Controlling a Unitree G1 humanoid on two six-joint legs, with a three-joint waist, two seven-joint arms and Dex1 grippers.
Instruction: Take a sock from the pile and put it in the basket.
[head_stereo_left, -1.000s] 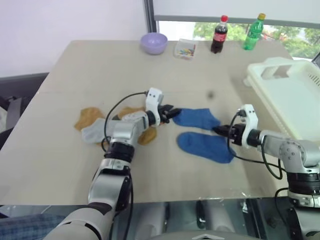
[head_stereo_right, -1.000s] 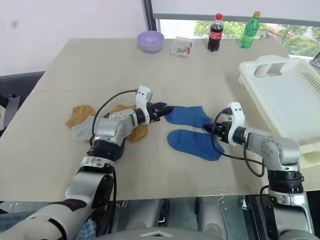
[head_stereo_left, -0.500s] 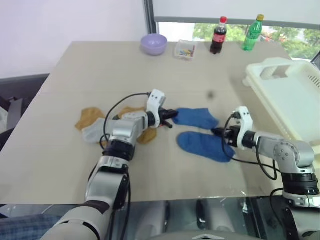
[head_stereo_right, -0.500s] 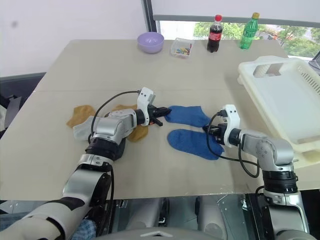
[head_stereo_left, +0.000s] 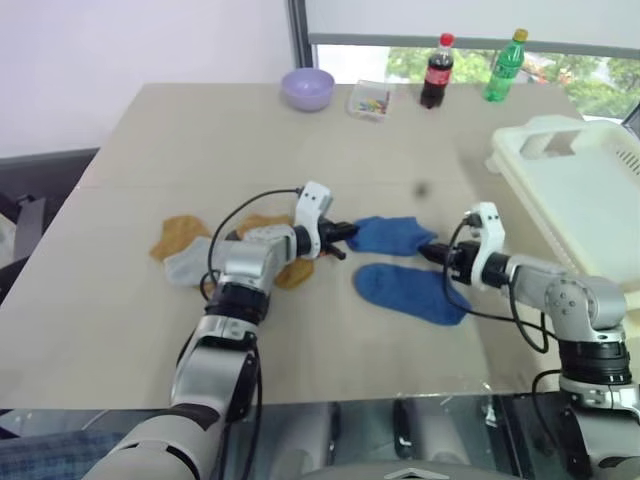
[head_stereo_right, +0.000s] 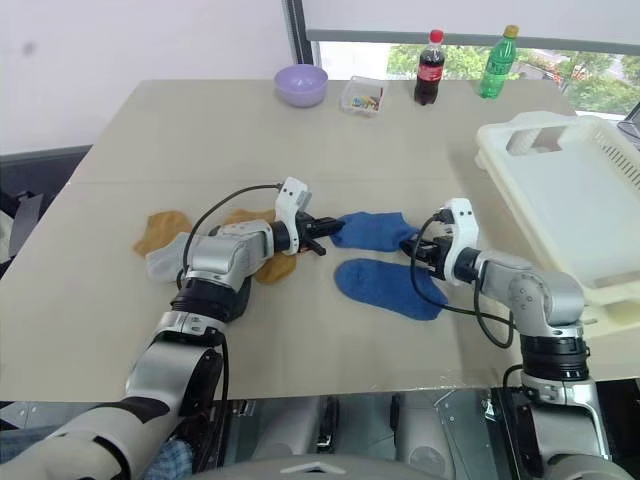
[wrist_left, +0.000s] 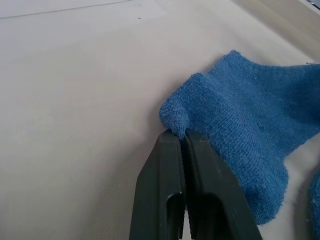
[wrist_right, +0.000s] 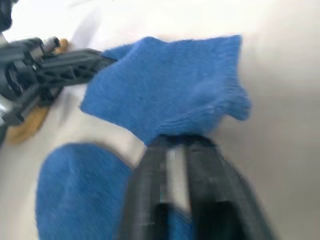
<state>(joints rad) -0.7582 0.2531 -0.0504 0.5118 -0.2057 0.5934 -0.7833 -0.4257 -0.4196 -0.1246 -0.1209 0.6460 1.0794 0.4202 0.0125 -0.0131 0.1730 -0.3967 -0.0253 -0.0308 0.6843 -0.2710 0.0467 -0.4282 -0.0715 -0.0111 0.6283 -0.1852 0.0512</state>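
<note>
Left gripper (wrist_left: 182, 136), open a second ago, is now pinching the upper blue sock (head_stereo_left: 395, 235) just right of the pile (head_stereo_left: 215, 250); we are judging lift next. Right gripper (head_stereo_left: 432, 252) nearly shut. Basket (head_stereo_left: 590, 200) lying far right of the pile.

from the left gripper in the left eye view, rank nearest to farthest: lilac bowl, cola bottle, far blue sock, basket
1. Far blue sock: pinched at the left gripper.
2. Lilac bowl: table's far edge.
3. Basket: robot's right edge.
4. Cola bottle: far edge.
Bowl, basket and bottle are nearly equal; that order is tentative.
</note>
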